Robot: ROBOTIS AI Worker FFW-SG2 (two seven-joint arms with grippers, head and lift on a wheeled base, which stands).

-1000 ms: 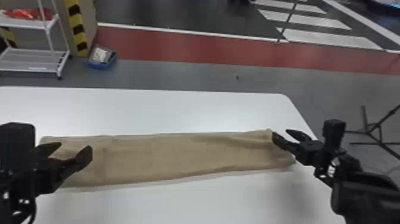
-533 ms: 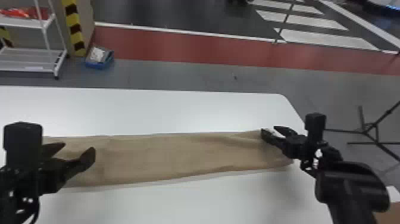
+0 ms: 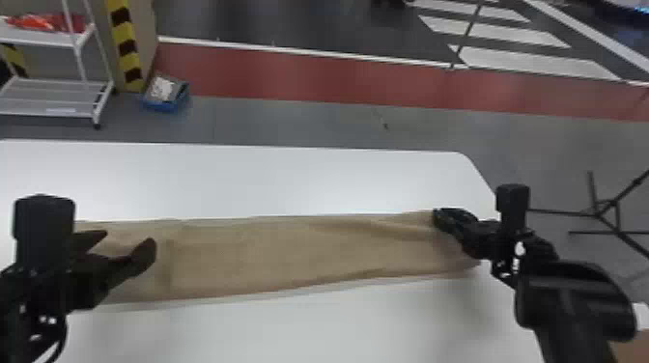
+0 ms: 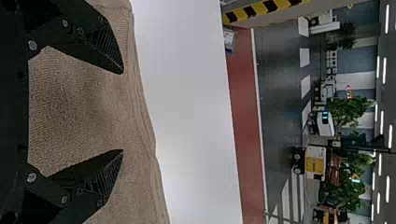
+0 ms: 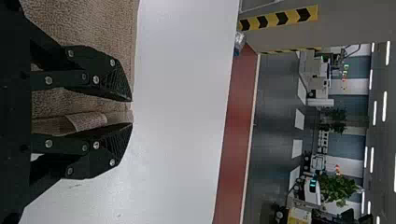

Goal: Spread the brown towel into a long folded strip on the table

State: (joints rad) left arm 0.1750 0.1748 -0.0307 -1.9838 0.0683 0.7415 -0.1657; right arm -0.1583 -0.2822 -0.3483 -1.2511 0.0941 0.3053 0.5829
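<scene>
The brown towel lies as a long, folded strip across the white table, with some creases toward its right end. My left gripper is over the strip's left part. In the left wrist view, my left gripper stands open above the towel, holding nothing. At the strip's right end is my right gripper. In the right wrist view, my right gripper has a narrow gap between its fingers, and the end of the towel with a small fold shows in that gap.
Beyond the table's far edge, a white shelf rack and a blue bin stand on the floor at the left. Black stand legs are on the floor right of the table.
My right gripper has moved only slightly at the towel's right end, and its fingers have come closer together. My left gripper has barely moved and stays open.
</scene>
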